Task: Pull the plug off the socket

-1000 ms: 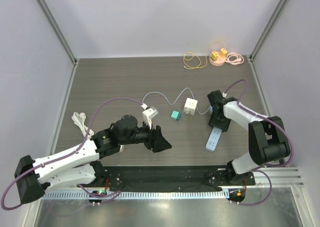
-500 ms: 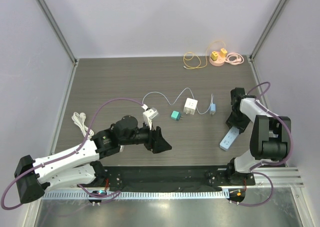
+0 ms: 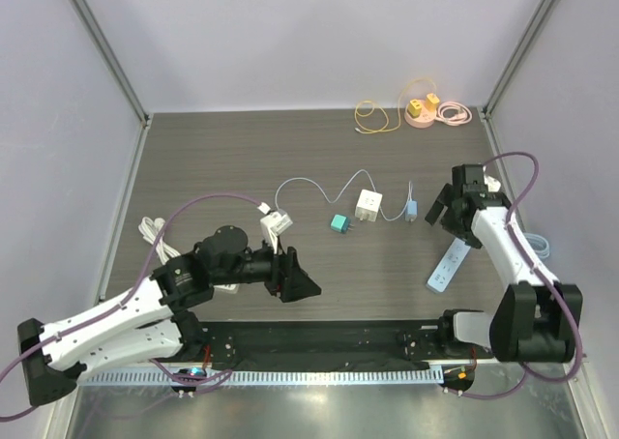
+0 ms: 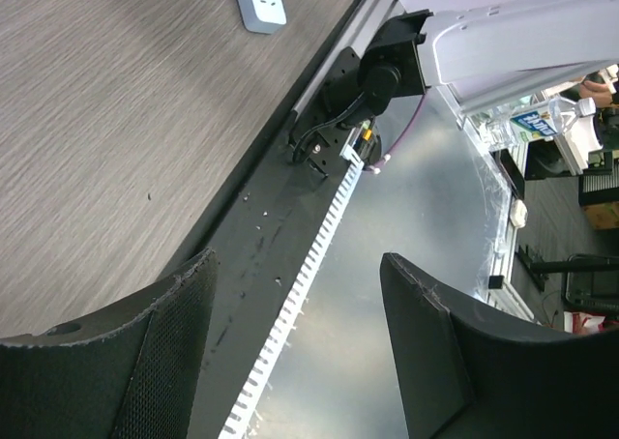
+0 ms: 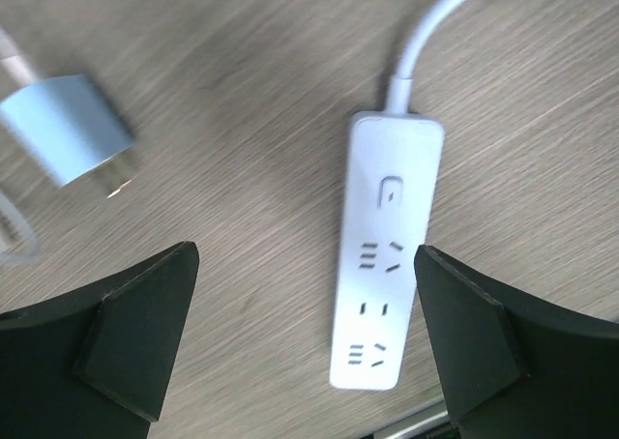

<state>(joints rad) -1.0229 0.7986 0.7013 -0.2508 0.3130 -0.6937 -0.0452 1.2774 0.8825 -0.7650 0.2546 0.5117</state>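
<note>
Now one plug is lying apart, at eleven o'clock from one strip; left gripper and right gripper are both gaping, empty.

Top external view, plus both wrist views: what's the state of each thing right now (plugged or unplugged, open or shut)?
power strip: lying flat, all outlets empty.
blue plug: unplugged, lying apart from the power strip.
right gripper: jaws open, holding nothing, above the power strip.
left gripper: jaws open, holding nothing.
white cube adapter: loose, not in the power strip.
green adapter: loose, not in the power strip.
</note>
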